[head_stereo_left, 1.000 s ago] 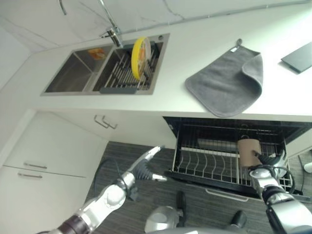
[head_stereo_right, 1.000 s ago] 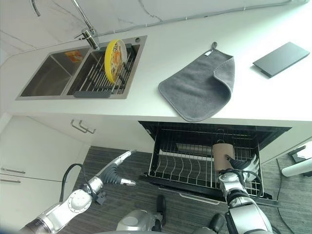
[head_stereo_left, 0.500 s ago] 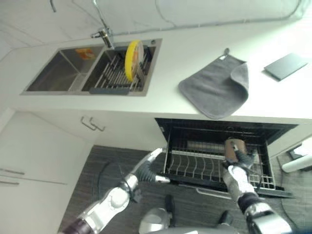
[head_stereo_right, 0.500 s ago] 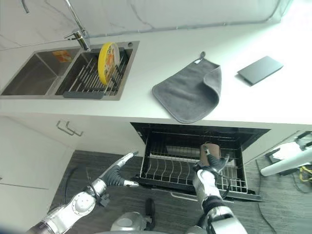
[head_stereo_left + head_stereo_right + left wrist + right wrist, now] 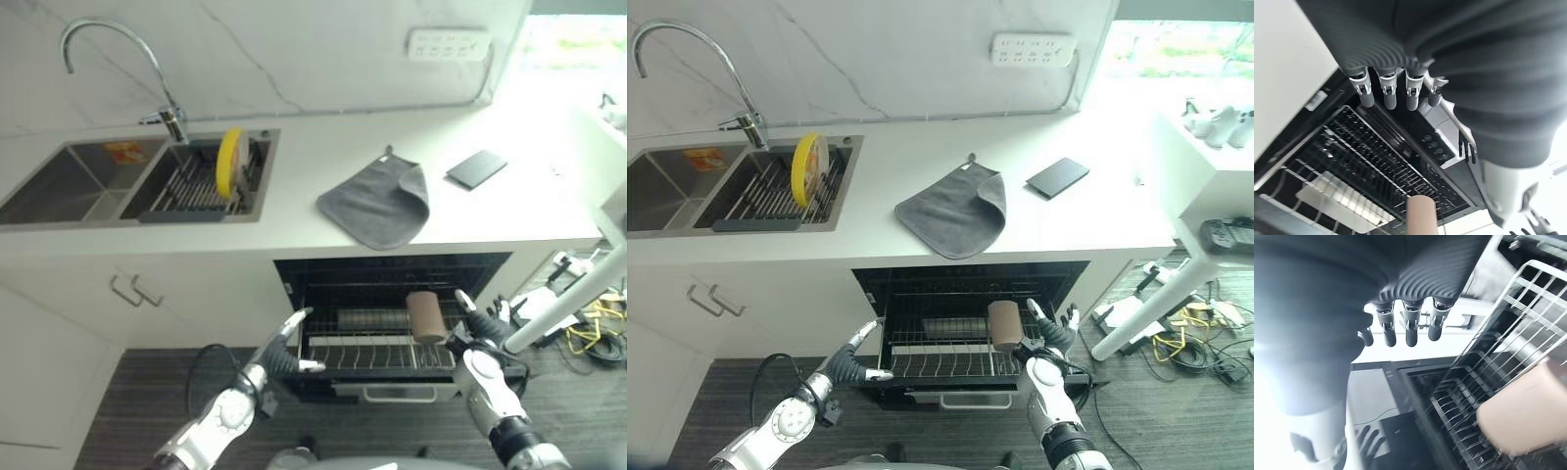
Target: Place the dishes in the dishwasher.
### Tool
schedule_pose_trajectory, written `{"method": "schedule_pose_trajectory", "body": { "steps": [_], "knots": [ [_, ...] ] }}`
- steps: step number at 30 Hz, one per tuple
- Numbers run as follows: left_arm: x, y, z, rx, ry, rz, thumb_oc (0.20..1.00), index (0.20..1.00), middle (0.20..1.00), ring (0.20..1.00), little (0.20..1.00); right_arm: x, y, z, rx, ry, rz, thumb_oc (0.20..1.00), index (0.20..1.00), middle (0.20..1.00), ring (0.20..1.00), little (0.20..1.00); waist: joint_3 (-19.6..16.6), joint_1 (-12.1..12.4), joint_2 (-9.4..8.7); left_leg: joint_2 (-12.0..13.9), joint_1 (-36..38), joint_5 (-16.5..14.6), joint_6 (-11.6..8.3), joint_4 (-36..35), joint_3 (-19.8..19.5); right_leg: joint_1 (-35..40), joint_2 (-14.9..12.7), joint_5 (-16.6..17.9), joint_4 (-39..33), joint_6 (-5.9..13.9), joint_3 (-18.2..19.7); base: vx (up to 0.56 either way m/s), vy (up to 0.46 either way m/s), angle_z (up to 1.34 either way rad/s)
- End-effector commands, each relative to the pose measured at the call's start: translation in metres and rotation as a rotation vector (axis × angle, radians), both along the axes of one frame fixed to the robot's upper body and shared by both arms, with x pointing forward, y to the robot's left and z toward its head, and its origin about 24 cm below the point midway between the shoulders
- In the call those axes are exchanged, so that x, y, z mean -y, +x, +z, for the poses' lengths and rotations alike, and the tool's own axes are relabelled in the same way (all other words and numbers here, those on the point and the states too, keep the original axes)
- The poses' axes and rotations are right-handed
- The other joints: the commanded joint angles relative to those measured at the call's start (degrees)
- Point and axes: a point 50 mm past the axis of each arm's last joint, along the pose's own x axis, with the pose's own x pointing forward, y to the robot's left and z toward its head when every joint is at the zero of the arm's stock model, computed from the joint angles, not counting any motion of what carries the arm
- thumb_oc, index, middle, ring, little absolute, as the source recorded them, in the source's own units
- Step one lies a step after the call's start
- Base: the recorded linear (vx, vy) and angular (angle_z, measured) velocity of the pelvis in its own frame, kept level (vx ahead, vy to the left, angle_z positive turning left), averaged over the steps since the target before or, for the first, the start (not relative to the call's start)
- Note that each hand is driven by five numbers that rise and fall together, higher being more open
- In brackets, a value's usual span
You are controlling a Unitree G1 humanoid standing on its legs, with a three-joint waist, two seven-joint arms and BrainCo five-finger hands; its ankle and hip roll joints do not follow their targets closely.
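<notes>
The dishwasher's wire rack (image 5: 377, 343) is pulled out under the counter. A brown cup (image 5: 425, 315) lies tilted in its right part. My right hand (image 5: 482, 338) is just right of the cup, open with its fingers spread and apart from it; the right wrist view shows straight fingers (image 5: 1409, 330) and the cup (image 5: 1528, 411) beyond them. My left hand (image 5: 284, 354) hangs open at the rack's front left corner, holding nothing. A yellow plate (image 5: 232, 162) stands on edge in the sink's drying rack (image 5: 191, 181).
A grey towel (image 5: 377, 201) and a dark flat slab (image 5: 476, 168) lie on the counter (image 5: 294, 206). A silver item (image 5: 370, 318) lies in the dishwasher rack. The faucet (image 5: 167, 108) stands behind the sink. A white table leg (image 5: 568, 304) and cables (image 5: 588, 338) are on the right.
The whole picture has shifted as the camera rose. My right hand, on the cup half a second ago, has come off it and now stands open to its right.
</notes>
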Motion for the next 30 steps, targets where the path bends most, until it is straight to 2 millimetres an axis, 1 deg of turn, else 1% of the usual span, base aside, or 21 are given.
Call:
{"method": "schedule_pose_trajectory", "body": {
  "steps": [1, 3, 4, 7, 10, 14, 16, 17, 18, 20, 22, 23, 25, 27, 28, 29, 30],
  "knots": [
    [-0.002, 0.019, 0.011, 0.061, -0.025, 0.011, 1.000, 1.000, 1.000, 1.000, 1.000, 0.004, 0.024, 0.047, 0.247, 0.022, 0.122, 1.000, 1.000, 1.000, 1.000, 1.000, 1.98, 0.85, 0.64, 0.97, 2.60, -5.22, -0.20, 3.92, 1.00, 1.67, -0.50, -6.51, 5.48, 0.31, -0.56, 0.02, -0.004, -0.03],
    [-0.009, 0.019, 0.005, 0.024, -0.035, 0.064, 1.000, 1.000, 1.000, 1.000, 1.000, 0.004, 0.021, 0.064, 0.338, 0.011, 0.184, 1.000, 1.000, 1.000, 1.000, 1.000, 1.58, -0.34, 0.16, 1.03, 2.91, -5.43, -0.20, 4.23, 1.26, 1.71, -0.29, -6.33, 5.13, 0.27, 0.24, 0.02, -0.001, -0.06],
    [-0.009, 0.019, 0.005, 0.023, -0.035, 0.064, 1.000, 1.000, 1.000, 1.000, 1.000, 0.004, 0.020, 0.064, 0.338, 0.011, 0.184, 1.000, 1.000, 1.000, 1.000, 1.000, 1.56, -0.33, 0.18, 1.04, 2.91, -5.44, -0.20, 4.24, 1.27, 1.71, -0.28, -6.32, 5.11, 0.27, 0.24, 0.01, -0.005, -0.14],
    [-0.021, 0.016, -0.005, -0.025, -0.024, 0.151, 1.000, 1.000, 1.000, 1.000, 1.000, 0.020, 0.013, 0.077, 0.421, -0.006, 0.184, 1.000, 1.000, 1.000, 1.000, 1.000, 1.17, -1.50, -0.52, 0.90, 3.16, -5.85, -0.16, 4.56, 1.53, 1.71, -0.28, -5.76, 4.43, 0.58, 0.98, 0.01, -0.016, -0.17],
    [-0.032, 0.011, -0.016, -0.092, -0.062, 0.268, 1.000, 1.000, 1.000, 1.000, 1.000, 0.038, 0.005, 0.085, 0.469, -0.019, 0.141, 1.000, 1.000, 1.000, 1.000, 1.000, 0.96, -2.45, -1.12, 0.84, 3.43, -6.12, -0.11, 4.60, 2.03, 1.59, -0.33, -5.36, 4.09, 0.92, 1.43, 0.01, -0.028, -0.11],
    [-0.037, 0.009, -0.019, -0.093, -0.048, 0.293, 1.000, 1.000, 1.000, 1.000, 1.000, 0.066, -0.010, 0.086, 0.468, -0.023, 0.011, 1.000, 1.000, 1.000, 1.000, 1.000, 0.83, -3.63, -1.82, 0.94, 3.66, -6.40, -0.01, 4.70, 2.96, 1.31, -0.41, -4.87, 3.92, 1.32, 1.91, 0.00, -0.044, -0.18],
    [-0.037, 0.010, -0.018, -0.089, -0.040, 0.288, 1.000, 1.000, 1.000, 1.000, 1.000, 0.075, -0.016, 0.084, 0.465, -0.014, -0.034, 1.000, 1.000, 1.000, 1.000, 1.000, 0.85, -4.06, -1.96, 0.95, 3.71, -6.46, 0.00, 4.66, 3.18, 1.17, -0.32, -4.73, 3.87, 1.43, 2.13, 0.00, -0.033, -0.16],
    [-0.037, 0.011, -0.018, -0.088, -0.039, 0.288, 1.000, 1.000, 1.000, 1.000, 1.000, 0.077, -0.017, 0.083, 0.466, -0.013, -0.040, 1.000, 1.000, 1.000, 1.000, 1.000, 0.86, -4.12, -1.98, 0.97, 3.73, -6.47, 0.01, 4.64, 3.25, 1.13, -0.31, -4.69, 3.86, 1.45, 2.16, -0.01, -0.052, -0.19],
    [-0.037, 0.012, -0.017, -0.088, -0.036, 0.284, 1.000, 1.000, 1.000, 1.000, 1.000, 0.085, -0.022, 0.081, 0.474, 0.004, -0.082, 1.000, 1.000, 1.000, 1.000, 1.000, 0.92, -4.51, -2.10, 0.97, 3.84, -6.50, 0.04, 4.51, 3.56, 1.01, -0.21, -4.48, 3.70, 1.57, 2.37, -0.01, -0.053, -0.16],
    [-0.038, 0.012, -0.016, -0.099, -0.039, 0.274, 1.000, 1.000, 1.000, 1.000, 1.000, 0.090, -0.027, 0.081, 0.493, -0.004, -0.102, 1.000, 1.000, 1.000, 1.000, 1.000, 0.92, -4.80, -2.11, 0.98, 3.92, -6.55, 0.08, 4.47, 3.75, 0.93, -0.12, -4.38, 3.63, 1.64, 2.55, -0.01, -0.052, -0.05],
    [-0.039, 0.012, -0.015, -0.095, -0.060, 0.290, 1.000, 1.000, 1.000, 1.000, 1.000, 0.088, -0.028, 0.082, 0.531, 0.005, -0.066, 1.000, 1.000, 1.000, 1.000, 1.000, 0.92, -4.99, -2.02, 0.96, 3.92, -6.52, 0.05, 4.46, 3.79, 0.90, -0.10, -4.22, 3.43, 1.69, 2.64, -0.01, -0.031, -0.08],
    [-0.040, 0.012, -0.014, -0.101, -0.100, 0.316, 1.000, 1.000, 1.000, 1.000, 1.000, 0.084, -0.028, 0.085, 0.560, 0.001, -0.022, 1.000, 1.000, 1.000, 1.000, 1.000, 0.88, -5.00, -1.90, 0.92, 3.96, -6.44, 0.07, 4.37, 3.87, 0.95, -0.13, -4.06, 3.20, 1.74, 2.55, -0.02, -0.008, -0.10],
    [-0.040, 0.015, -0.007, -0.075, -0.194, 0.319, 1.000, 1.000, 1.000, 1.000, 1.000, 0.076, -0.024, 0.092, 0.610, 0.011, 0.057, 1.000, 1.000, 1.000, 1.000, 1.000, 0.83, -4.98, -1.77, 0.91, 4.00, -6.29, -0.03, 4.16, 4.07, 0.90, -0.33, -3.72, 2.89, 1.90, 2.21, -0.05, 0.015, -0.12],
    [-0.039, 0.020, 0.007, -0.045, -0.361, 0.302, 1.000, 1.000, 1.000, 1.000, 1.000, 0.067, -0.021, 0.105, 0.682, -0.014, 0.143, 1.000, 1.000, 1.000, 1.000, 1.000, 0.71, -4.68, -1.65, 0.96, 4.21, -6.04, -0.07, 3.68, 4.51, 1.01, -0.63, -3.18, 2.37, 2.05, 1.33, -0.06, 0.047, -0.06],
    [-0.037, 0.024, 0.018, -0.010, -0.442, 0.279, 1.000, 1.000, 1.000, 1.000, 1.000, 0.064, -0.020, 0.112, 0.721, -0.033, 0.172, 1.000, 1.000, 1.000, 1.000, 1.000, 0.66, -4.43, -1.56, 0.93, 4.32, -5.96, -0.05, 3.51, 4.61, 1.08, -0.77, -2.98, 2.28, 2.11, 0.90, -0.07, 0.117, 0.01],
    [-0.033, 0.032, 0.044, 0.066, -0.569, 0.208, 1.000, 1.000, 1.000, 1.000, 1.000, 0.062, -0.021, 0.127, 0.804, -0.047, 0.221, 1.000, 1.000, 1.000, 1.000, 1.000, 0.58, -3.93, -1.39, 0.79, 4.38, -5.78, 0.03, 3.20, 4.48, 1.20, -0.94, -2.67, 2.20, 2.19, 0.39, -0.07, 0.141, 0.02],
    [-0.030, 0.036, 0.061, 0.116, -0.620, 0.155, 1.000, 1.000, 1.000, 1.000, 1.000, 0.061, -0.021, 0.135, 0.850, -0.039, 0.246, 1.000, 1.000, 1.000, 1.000, 1.000, 0.53, -3.60, -1.32, 0.66, 4.40, -5.71, 0.14, 3.02, 4.21, 1.28, -1.02, -2.59, 2.25, 2.21, 0.17, -0.08, 0.149, 0.03]
  ]
}}
